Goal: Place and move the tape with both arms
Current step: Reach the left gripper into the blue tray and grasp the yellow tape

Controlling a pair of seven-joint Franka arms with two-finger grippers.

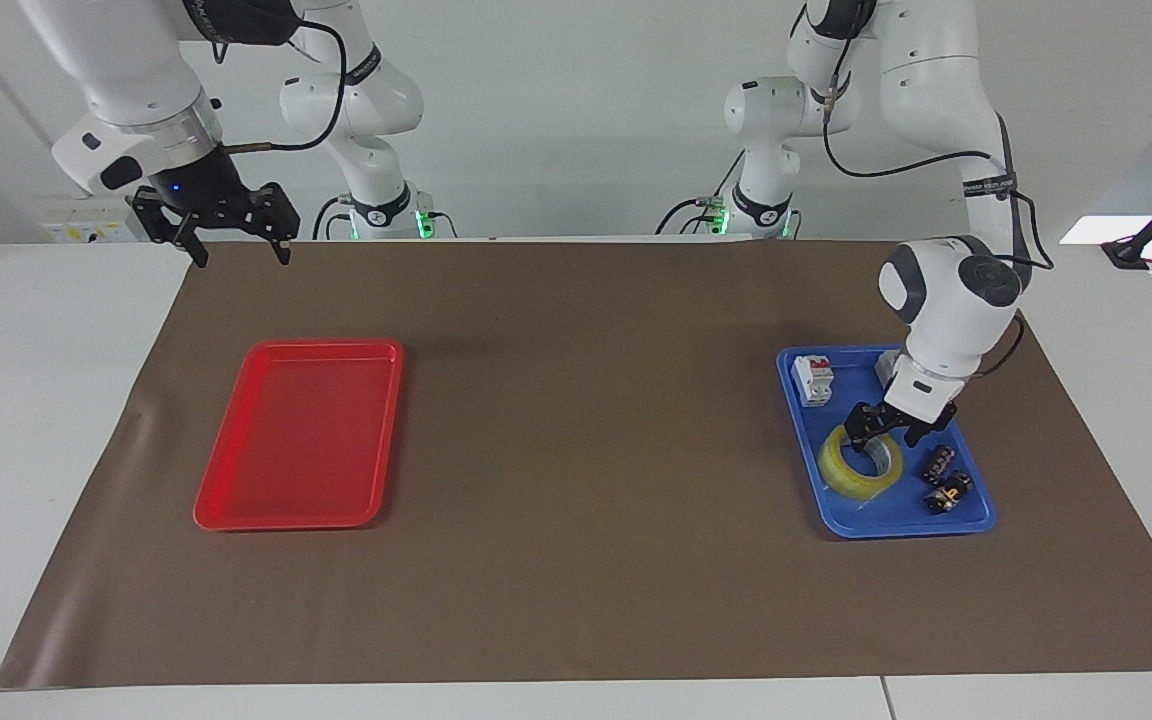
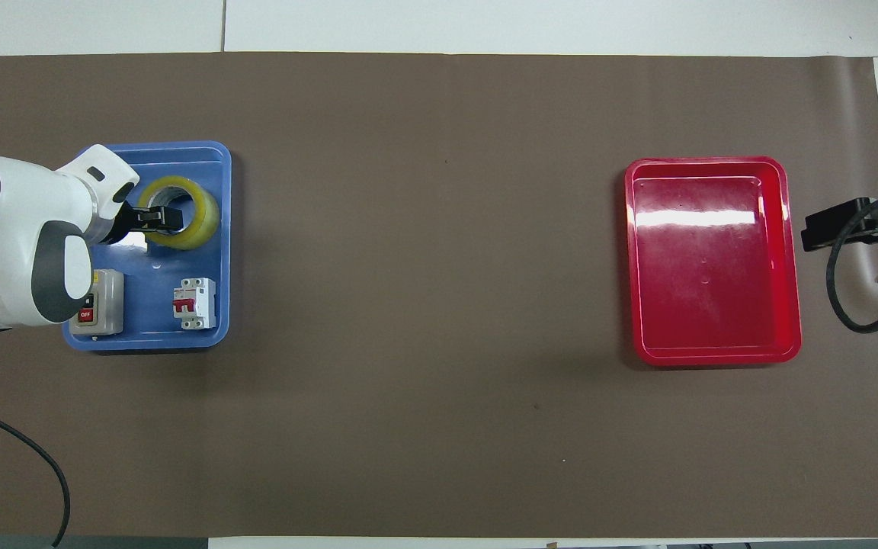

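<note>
The tape (image 1: 839, 476), a yellow roll with a whitish core, lies flat in the blue tray (image 1: 901, 527) at the left arm's end of the table. In the overhead view the tape (image 2: 201, 223) is in the tray's (image 2: 149, 340) half farther from the robots. My left gripper (image 1: 883, 432) is down on the roll's side nearer the robots, its fingers still apart around the roll's wall; from above, the left gripper (image 2: 168, 217) covers part of the core. My right gripper (image 1: 227, 236) hangs open and waiting above the mat's edge by the red tray (image 1: 236, 515), at the right arm's end.
A white and red breaker (image 1: 815, 380) and a grey switch box (image 2: 97, 314) share the blue tray's side nearer the robots. Small black parts (image 1: 946, 482) lie beside the tape. The red tray (image 2: 713, 355) holds nothing. Two smaller arms (image 1: 381, 210) stand at the robots' table edge.
</note>
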